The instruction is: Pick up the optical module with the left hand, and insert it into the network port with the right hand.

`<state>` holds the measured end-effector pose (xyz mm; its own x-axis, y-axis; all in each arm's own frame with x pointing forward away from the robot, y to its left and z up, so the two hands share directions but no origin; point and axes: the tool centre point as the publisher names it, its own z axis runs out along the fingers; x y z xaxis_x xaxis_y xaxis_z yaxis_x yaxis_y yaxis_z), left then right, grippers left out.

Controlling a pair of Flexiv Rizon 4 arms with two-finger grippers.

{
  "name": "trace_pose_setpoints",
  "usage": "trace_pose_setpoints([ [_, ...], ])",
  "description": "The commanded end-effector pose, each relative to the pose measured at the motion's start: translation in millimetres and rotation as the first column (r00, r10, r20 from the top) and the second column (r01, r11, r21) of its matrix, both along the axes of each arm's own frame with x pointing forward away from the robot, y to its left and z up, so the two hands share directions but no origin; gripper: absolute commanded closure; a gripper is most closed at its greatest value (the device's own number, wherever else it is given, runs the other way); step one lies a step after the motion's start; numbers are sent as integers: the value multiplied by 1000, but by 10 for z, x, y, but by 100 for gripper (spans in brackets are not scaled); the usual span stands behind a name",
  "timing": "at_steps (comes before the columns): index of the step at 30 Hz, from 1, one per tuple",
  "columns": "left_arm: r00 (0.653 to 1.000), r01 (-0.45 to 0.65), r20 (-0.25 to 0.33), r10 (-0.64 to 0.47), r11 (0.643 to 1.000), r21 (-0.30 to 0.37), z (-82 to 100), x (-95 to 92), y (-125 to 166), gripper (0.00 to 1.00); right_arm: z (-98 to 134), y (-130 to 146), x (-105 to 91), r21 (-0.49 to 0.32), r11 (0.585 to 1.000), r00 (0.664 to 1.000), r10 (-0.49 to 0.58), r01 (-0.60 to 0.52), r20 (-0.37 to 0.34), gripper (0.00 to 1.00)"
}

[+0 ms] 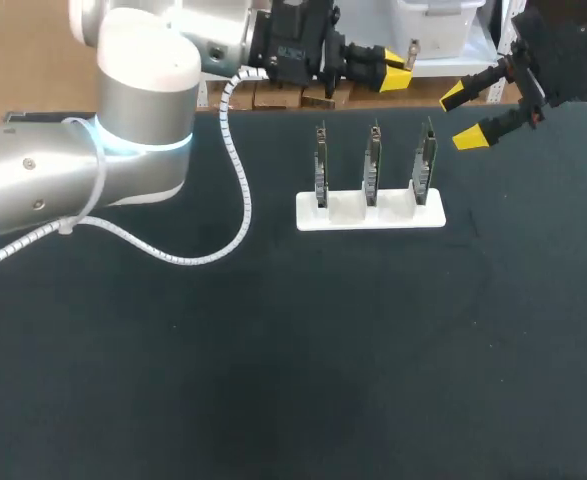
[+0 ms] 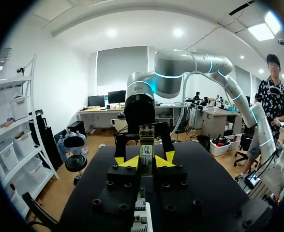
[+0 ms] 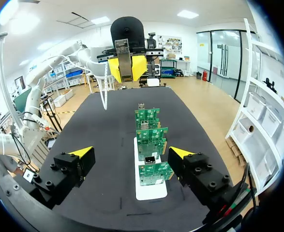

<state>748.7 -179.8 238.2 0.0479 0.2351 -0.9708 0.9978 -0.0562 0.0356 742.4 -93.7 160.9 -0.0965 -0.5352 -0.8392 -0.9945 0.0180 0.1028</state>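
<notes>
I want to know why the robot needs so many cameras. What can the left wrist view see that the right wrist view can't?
Only the left wrist view: my right arm, facing it from across the table. Only the right wrist view: all three green boards standing in a row, ahead of the open right gripper. Both: the black table, the white holder (just a bit of it in the left wrist view), and the optical module pinched in the left gripper.

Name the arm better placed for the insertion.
Left. The right gripper is open and empty, facing the circuit boards just ahead; the left gripper is shut on the optical module, so no handover is needed.
</notes>
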Motion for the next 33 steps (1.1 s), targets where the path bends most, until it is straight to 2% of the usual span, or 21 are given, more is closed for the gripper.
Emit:
trace_pose_setpoints([
  [1, 1000, -1, 10, 2, 1000, -20, -4, 11, 0, 100, 2, 0, -16, -1, 1000, 1000, -3, 3, 3, 0],
  [14, 1000, -19, -1, 19, 999, -28, -25, -27, 30, 100, 2, 0, -16, -1, 1000, 1000, -3, 3, 3, 0],
  [19, 999, -14, -53, 9, 996, -93, -132, -159, -189, 100, 2, 0, -16, -1, 1000, 1000, -3, 3, 3, 0],
  [23, 998, 4, -65, -13, 991, -136, -161, -216, -399, 100, 2, 0, -16, -1, 1000, 1000, -3, 3, 3, 0],
  [33, 997, 19, -73, -30, 989, -147, -199, -177, -551, 100, 2, 0, -16, -1, 1000, 1000, -3, 3, 3, 0],
])
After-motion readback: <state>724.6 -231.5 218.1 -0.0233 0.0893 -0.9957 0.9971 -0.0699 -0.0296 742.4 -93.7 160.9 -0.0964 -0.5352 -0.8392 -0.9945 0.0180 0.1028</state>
